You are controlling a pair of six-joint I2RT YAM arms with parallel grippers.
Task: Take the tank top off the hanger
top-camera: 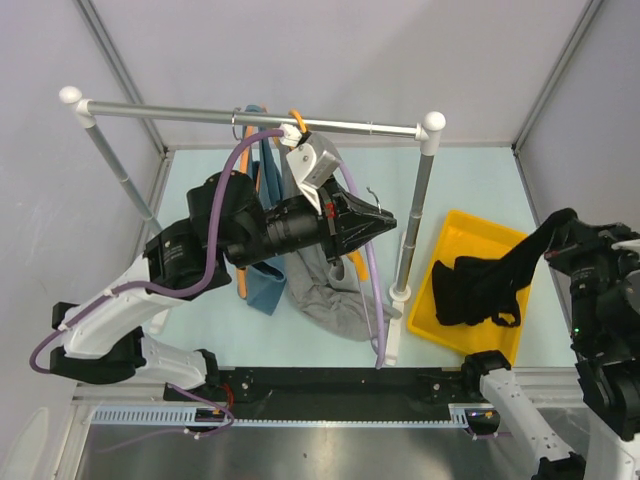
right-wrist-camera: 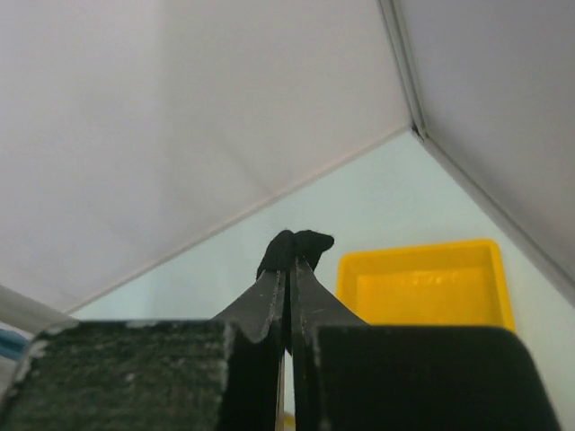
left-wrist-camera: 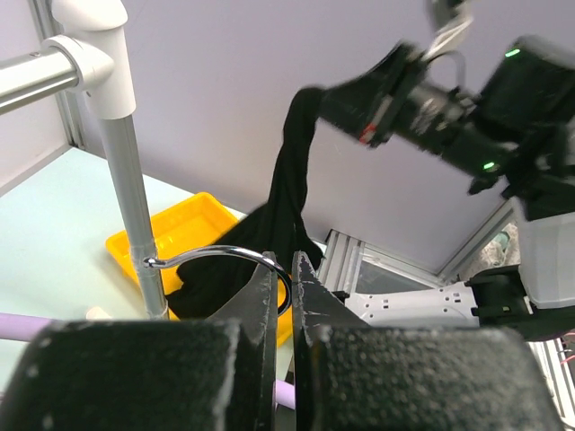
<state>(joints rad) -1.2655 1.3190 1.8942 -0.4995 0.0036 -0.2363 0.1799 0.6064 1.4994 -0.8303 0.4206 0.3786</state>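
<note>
My left gripper (top-camera: pixel 385 222) is pinched down tight on the thin metal hook of the hanger (left-wrist-camera: pixel 216 254). On the left wrist camera I can see the wire curving in between the two fingers, which stand almost together. From above, that gripper sits just in front of the clothes rack (top-camera: pixel 200 112), close to its right post, with the hook poking up beside the fingers. The right gripper (right-wrist-camera: pixel 289 260) is clamped shut on a small bunch of black fabric, which is the top edge of the tank top (top-camera: pixel 480 285). It is raised over the right side of the table, well apart from the hanger. From there the tank top hangs down in a long black strip, and its lower part lies heaped in the yellow bin (top-camera: pixel 450 225), which stands on the table just right of the rack's post. The tank top does not touch the hanger in any view. On the rail behind my left arm hang a grey garment (top-camera: pixel 320 285) and a blue garment (top-camera: pixel 265 285), side by side.
</note>
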